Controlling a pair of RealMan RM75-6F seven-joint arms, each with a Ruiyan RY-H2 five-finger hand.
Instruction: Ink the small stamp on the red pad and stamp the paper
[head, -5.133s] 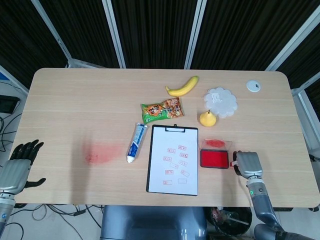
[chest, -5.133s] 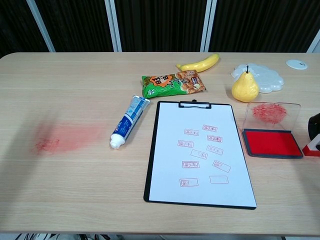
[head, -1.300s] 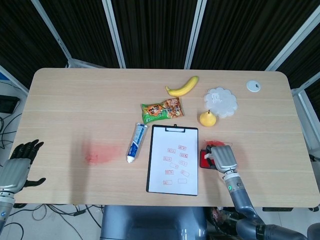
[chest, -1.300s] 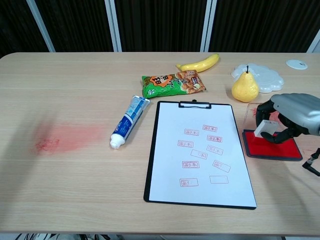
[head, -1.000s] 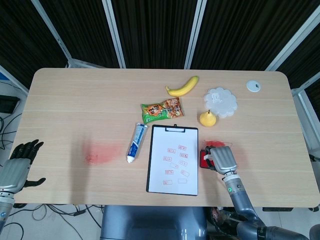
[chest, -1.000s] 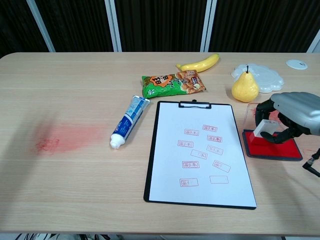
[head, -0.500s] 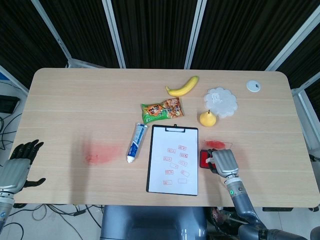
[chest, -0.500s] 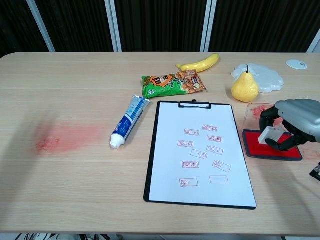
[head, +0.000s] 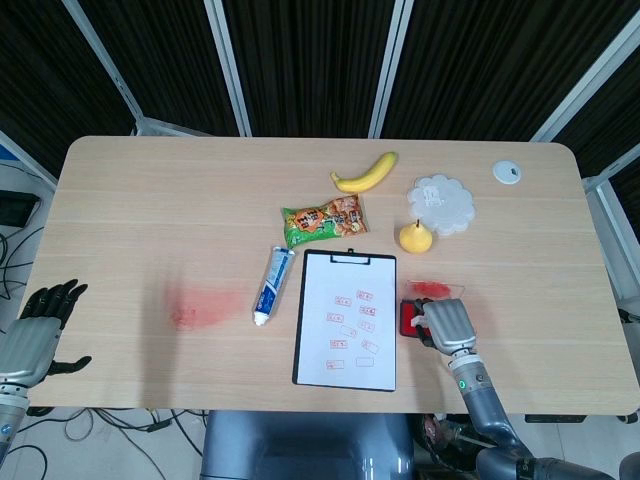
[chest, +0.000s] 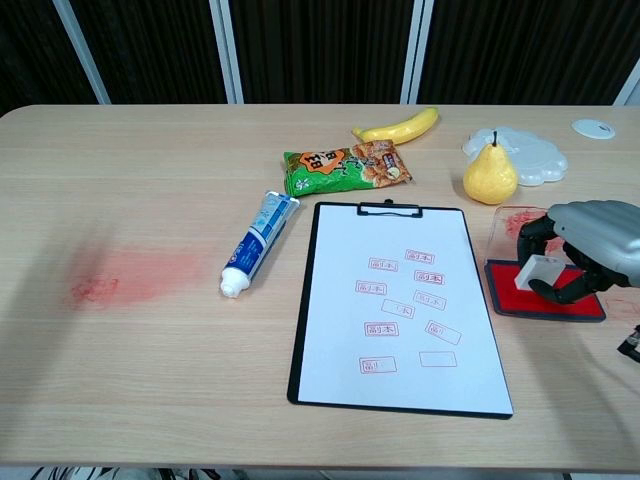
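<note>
Robot hand (chest: 590, 250), the right one, pinching the small stamp (chest: 538, 270), has lowered it onto the red pad (chest: 510, 295); inking looks underway, with the paper (chest: 395, 310) next.

Small stamp (chest: 538, 271) now down on red pad (chest: 512, 298).

In the head view, the right hand (head: 448, 322) covers most of the red pad (head: 409, 318) at lower right of centre, and the small stamp can only partly be seen there. In the chest view the same hand (chest: 590, 250) is cut off by the right edge, and the small stamp (chest: 539, 270) seems to sit on the pad (chest: 510, 290), though its underside is hidden. The printed marks on the paper (chest: 400, 310) are too small to read. The left hand (head: 40, 322) sits at the lower left edge of the head view, its arm cropped.
</note>
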